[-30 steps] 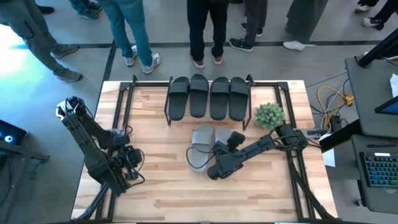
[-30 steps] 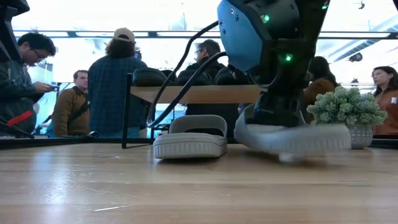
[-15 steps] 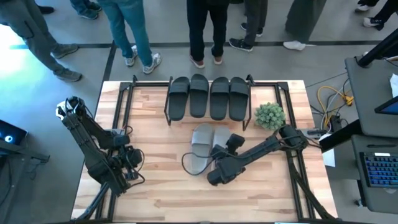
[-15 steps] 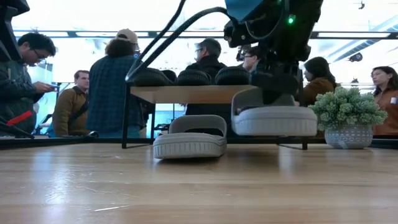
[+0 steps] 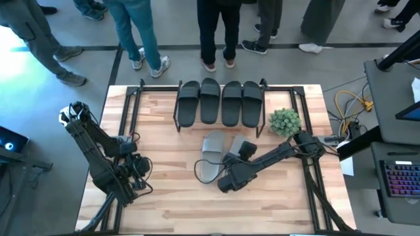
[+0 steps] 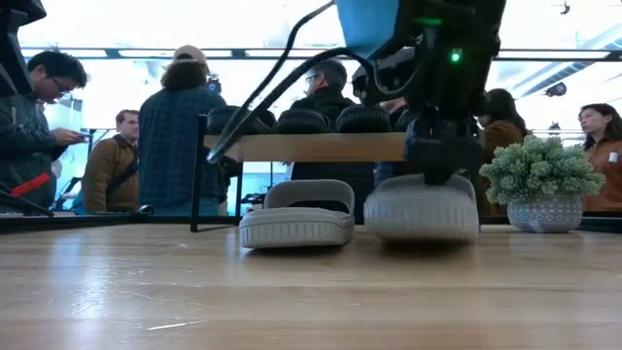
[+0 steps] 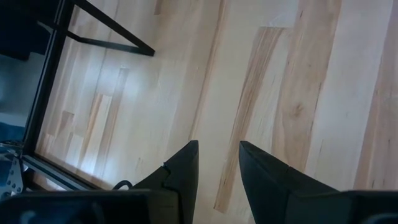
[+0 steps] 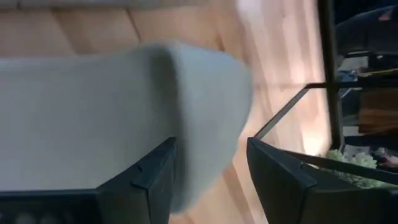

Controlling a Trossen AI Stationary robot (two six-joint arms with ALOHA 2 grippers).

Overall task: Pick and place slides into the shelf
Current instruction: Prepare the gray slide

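Several dark slides point(image 5: 221, 101) lie side by side on the top board of the shelf point(image 6: 311, 147) at the table's far side. Two light grey slides lie in front of it. The left one point(image 5: 210, 157) rests sole-down on the table. The right one point(image 6: 421, 206) sits beside it, its sole at table level. My right gripper point(image 6: 442, 160) is open directly above its far end, whose rim point(image 8: 205, 106) shows between the fingers. My left gripper point(image 7: 217, 168) hangs open over bare wood at the table's near left point(image 5: 134, 177). My right gripper comes at the far end of the right light grey slide point(image 8: 186, 124), slanting down from the near side, one finger point(image 8: 149, 180) over it and one point(image 8: 280, 180) beside it. Whether either finger touches it I cannot tell. The slide looks to sit sole-down on the table.
A small potted plant point(image 5: 284, 121) stands right of the shelf. A black cable point(image 6: 272, 87) arcs from my right arm across the shelf front. People stand beyond the far edge. Bare wood lies near the front edge.
The right light grey slide was tipped low under my right gripper, then was lifted clear and turned a little so one end faces the near edge. It has now come down to the table beside the other light grey slide. My right gripper turned with it.
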